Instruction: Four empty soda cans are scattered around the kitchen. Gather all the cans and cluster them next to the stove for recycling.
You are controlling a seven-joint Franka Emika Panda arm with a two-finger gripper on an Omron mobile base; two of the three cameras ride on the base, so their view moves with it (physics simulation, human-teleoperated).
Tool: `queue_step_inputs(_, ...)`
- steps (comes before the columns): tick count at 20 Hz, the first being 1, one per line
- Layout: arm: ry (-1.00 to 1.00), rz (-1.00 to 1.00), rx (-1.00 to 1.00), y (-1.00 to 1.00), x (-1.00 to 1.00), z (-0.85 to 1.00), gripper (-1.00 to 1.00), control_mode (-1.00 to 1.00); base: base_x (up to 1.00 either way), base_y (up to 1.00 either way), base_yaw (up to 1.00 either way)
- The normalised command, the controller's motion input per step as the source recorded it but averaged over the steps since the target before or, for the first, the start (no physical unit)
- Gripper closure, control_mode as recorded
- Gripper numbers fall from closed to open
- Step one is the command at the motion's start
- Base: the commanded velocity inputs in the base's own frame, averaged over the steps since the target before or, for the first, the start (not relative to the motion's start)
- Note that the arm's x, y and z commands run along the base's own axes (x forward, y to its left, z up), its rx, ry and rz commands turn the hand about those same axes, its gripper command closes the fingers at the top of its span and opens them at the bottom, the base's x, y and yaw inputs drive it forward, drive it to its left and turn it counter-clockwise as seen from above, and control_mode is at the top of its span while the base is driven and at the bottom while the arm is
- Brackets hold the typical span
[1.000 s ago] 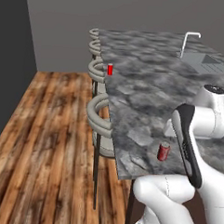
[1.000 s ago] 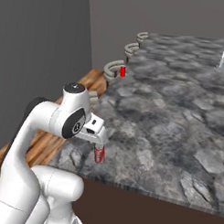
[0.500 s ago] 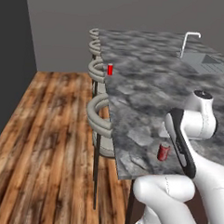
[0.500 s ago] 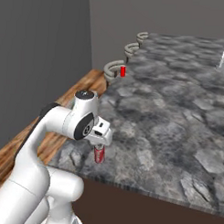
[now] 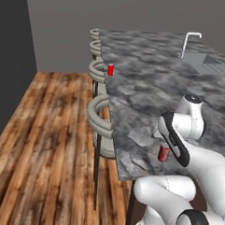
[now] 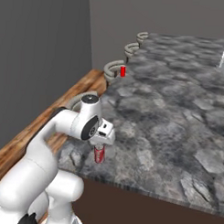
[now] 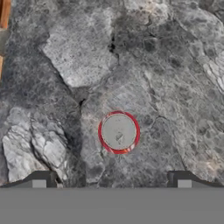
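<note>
A small red soda can point(image 6: 99, 154) stands upright near the front left corner of the grey stone counter point(image 6: 177, 116). My gripper point(image 6: 100, 142) hangs straight above it, pointing down. In the hand view the can's silver top point(image 7: 119, 132) lies between and just ahead of my open fingertips point(image 7: 39, 179), nothing touching it. In the left base view this can point(image 5: 164, 153) peeks out beside my forearm. A second red soda can point(image 5: 110, 70) stands at the counter's left edge, farther back point(image 6: 123, 71). The stove is out of view.
Several round bar stools point(image 5: 101, 114) line the counter's left edge above a wooden floor point(image 5: 47, 139). A sink point(image 5: 208, 63) with a white faucet point(image 5: 190, 41) sits at the far right of the counter. A grey wall closes the back.
The arm has folded lower and the hand has come down a little over the near can. The jaws stay wide and both cans stand where they were.
</note>
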Motion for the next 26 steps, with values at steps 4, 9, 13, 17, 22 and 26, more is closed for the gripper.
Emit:
queue_step_inputs(4, 0.00, 0.00, 0.00, -0.18, 0.24, -0.28, -1.00, -1.00, 0.00, 0.00, 0.00)
queue_step_inputs(9, 0.01, 0.00, 0.00, -0.08, 0.07, -0.23, -1.00, -1.00, 0.00, 0.00, 0.00)
queue_step_inputs(13, 0.04, 0.00, 0.00, 0.00, 0.00, -0.32, -1.00, -1.00, 0.00, 0.00, 0.00)
queue_step_inputs(17, 0.03, 0.00, 0.00, 0.00, 0.08, -0.24, -1.00, -1.00, 0.00, 0.00, 0.00)
queue_step_inputs(22, 0.03, 0.00, 0.00, 0.00, 0.23, -0.25, -1.00, -1.00, 0.00, 0.00, 0.00)
queue_step_inputs(26, 0.05, 0.00, 0.00, 0.00, 0.27, -0.24, -1.00, -1.00, 0.00, 0.00, 0.00)
